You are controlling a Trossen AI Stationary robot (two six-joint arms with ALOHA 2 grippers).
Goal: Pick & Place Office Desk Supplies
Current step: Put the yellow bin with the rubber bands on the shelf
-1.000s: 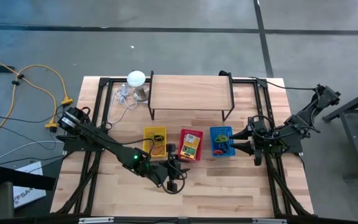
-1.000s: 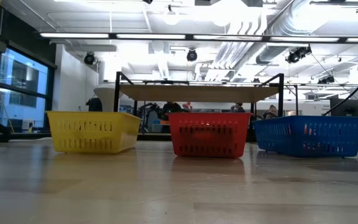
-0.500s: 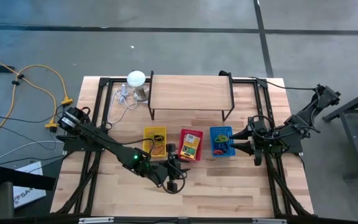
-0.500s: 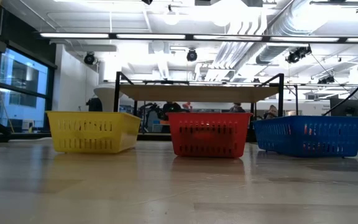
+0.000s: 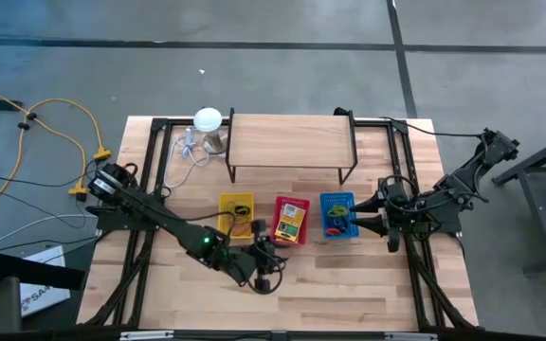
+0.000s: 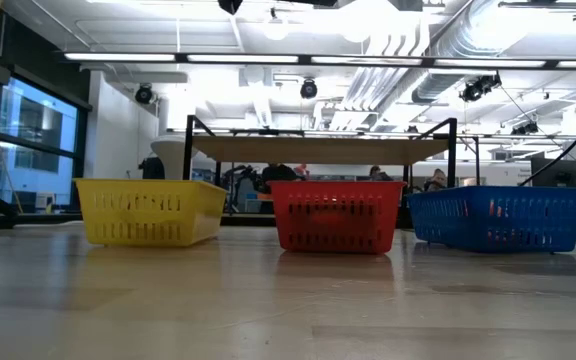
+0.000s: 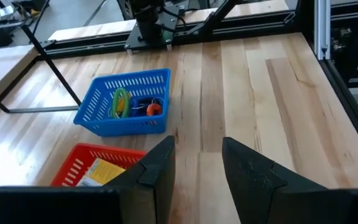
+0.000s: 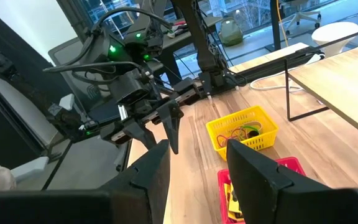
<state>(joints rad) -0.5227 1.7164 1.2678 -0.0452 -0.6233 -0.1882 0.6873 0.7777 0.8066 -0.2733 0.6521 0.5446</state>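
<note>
Left claw [image 5: 275,270] released, unmoved by red basket [image 5: 292,220]; right claw [image 5: 360,216] released, unmoved beside blue basket [image 5: 337,215]

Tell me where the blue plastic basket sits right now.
In the high view the blue plastic slotted basket is the rightmost of three baskets in a row, next to the red plastic basket, in front of the wooden shelf and just left of the right end effector.

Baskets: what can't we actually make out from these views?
- Low view: contents of the yellow basket, red basket and blue basket are hidden by their own walls.
- High view: items in all three are too small to identify.
- Left wrist view: red basket is cut off by the left gripper fingers.
- Right wrist view: red basket is partly hidden behind the right gripper.
</note>
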